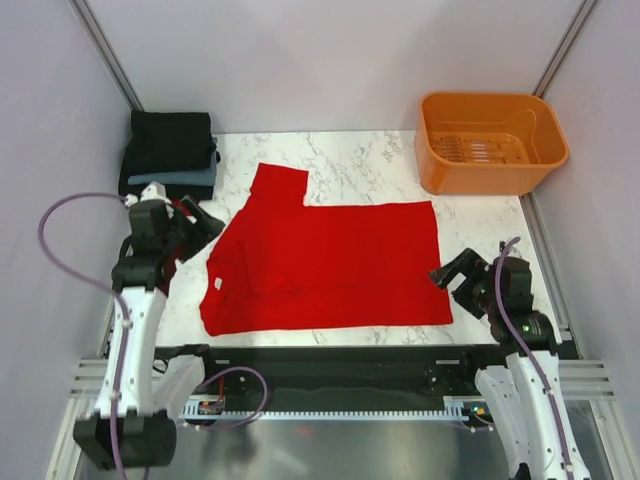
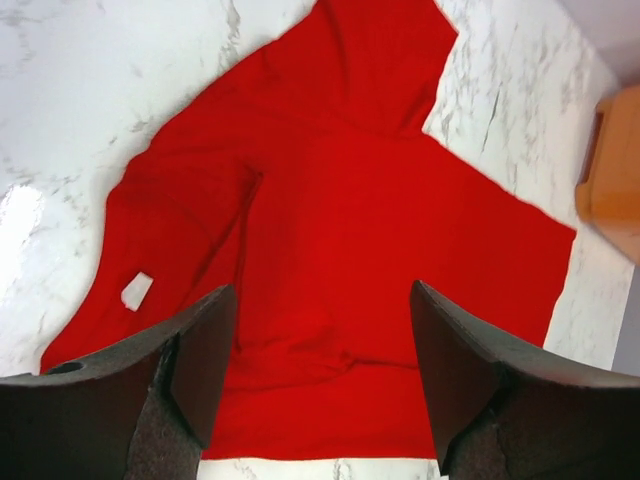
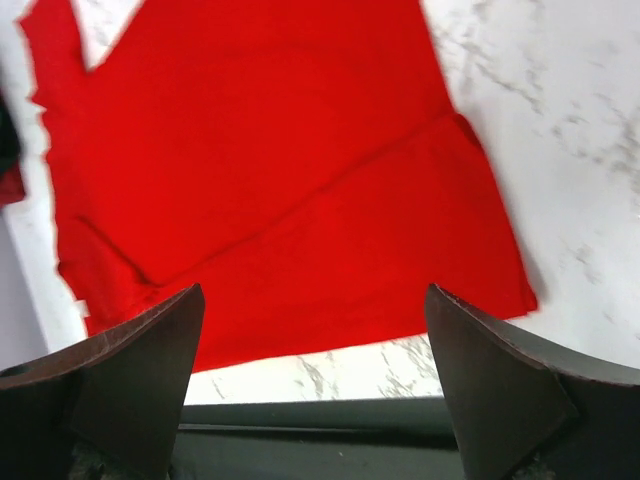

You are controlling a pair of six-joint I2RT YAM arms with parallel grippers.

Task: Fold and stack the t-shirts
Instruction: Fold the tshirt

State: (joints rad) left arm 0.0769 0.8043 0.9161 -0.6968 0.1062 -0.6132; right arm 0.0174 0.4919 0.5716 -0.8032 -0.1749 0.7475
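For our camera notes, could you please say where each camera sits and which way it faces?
Top external: above, behind the bases, looking down on table, red t-shirt, left arm, right arm.
Left wrist: on the left arm, facing the shirt's collar end; left gripper shows.
Right wrist: on the right arm, facing the hem end; right gripper shows.
Shared: top and left wrist both catch the orange basket.

Twin white-and-black rig.
Shelled white, jointed black: left arm [image 1: 135,330], right arm [image 1: 535,400]; lilac cables [image 1: 48,235]; matte black wedge fingers [image 2: 190,370] on left hand [image 1: 203,226], right hand [image 1: 455,283].
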